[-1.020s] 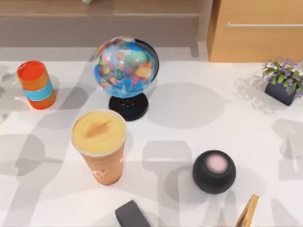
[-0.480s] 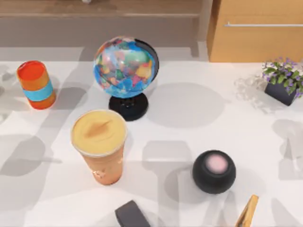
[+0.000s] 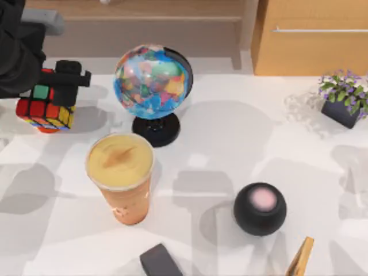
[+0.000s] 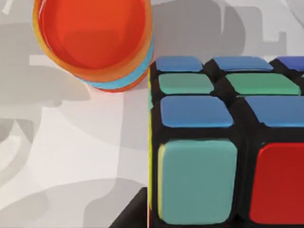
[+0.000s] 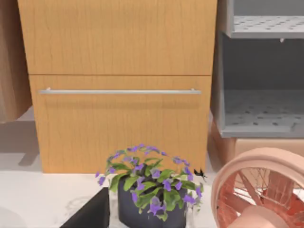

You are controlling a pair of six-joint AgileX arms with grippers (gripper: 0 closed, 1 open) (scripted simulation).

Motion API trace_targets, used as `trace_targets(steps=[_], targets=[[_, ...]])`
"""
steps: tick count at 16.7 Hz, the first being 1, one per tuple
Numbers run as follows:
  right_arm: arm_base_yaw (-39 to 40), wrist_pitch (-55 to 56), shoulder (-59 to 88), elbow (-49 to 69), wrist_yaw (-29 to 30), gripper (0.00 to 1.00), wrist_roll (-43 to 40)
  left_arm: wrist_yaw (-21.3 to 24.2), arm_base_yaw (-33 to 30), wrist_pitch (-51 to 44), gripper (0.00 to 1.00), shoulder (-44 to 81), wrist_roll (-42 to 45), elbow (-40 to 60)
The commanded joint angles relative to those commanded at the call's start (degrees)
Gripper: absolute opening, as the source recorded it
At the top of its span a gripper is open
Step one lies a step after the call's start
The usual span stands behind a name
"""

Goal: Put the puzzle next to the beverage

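Observation:
The puzzle (image 3: 45, 109), a cube with a black grid and red, yellow and green squares, hangs above the table's far left, with my left gripper (image 3: 53, 92) shut on it. In the left wrist view the puzzle (image 4: 223, 142) sits close up, showing blue, green and red squares, and it is beside and above the orange can (image 4: 92, 38). The beverage (image 3: 121, 175), a tall clear cup of orange-tan drink with a creamy top, stands upright nearer the front and to the right of the puzzle. My right arm stays parked, its wrist view facing the potted flowers (image 5: 152, 190).
A colourful globe (image 3: 150, 80) on a black stand rises behind the beverage. A black round speaker (image 3: 260, 208) sits front right, a flower pot (image 3: 344, 100) at the far right. A dark block (image 3: 158, 261) and a wooden piece (image 3: 300, 257) lie at the front edge. A pink fan (image 5: 261, 190) stands by the wooden cabinet (image 5: 118, 71).
My left arm has come into the top view from the upper left, carrying the puzzle. It now covers the orange can that stood in plain sight before.

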Motion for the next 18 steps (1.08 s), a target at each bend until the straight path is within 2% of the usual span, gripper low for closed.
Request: trace_targets(steps=[5, 18], targets=[[0.0, 0.0, 0.0, 0.0, 0.0, 1.00, 0.0, 2.2, 4.4, -10.1, 0.00, 1.7, -3.3, -10.4], [0.0, 0.0, 0.0, 0.0, 0.0, 1.00, 0.0, 1.9, 6.2, -10.6, 0.00, 0.3, -2.9, -10.9]])
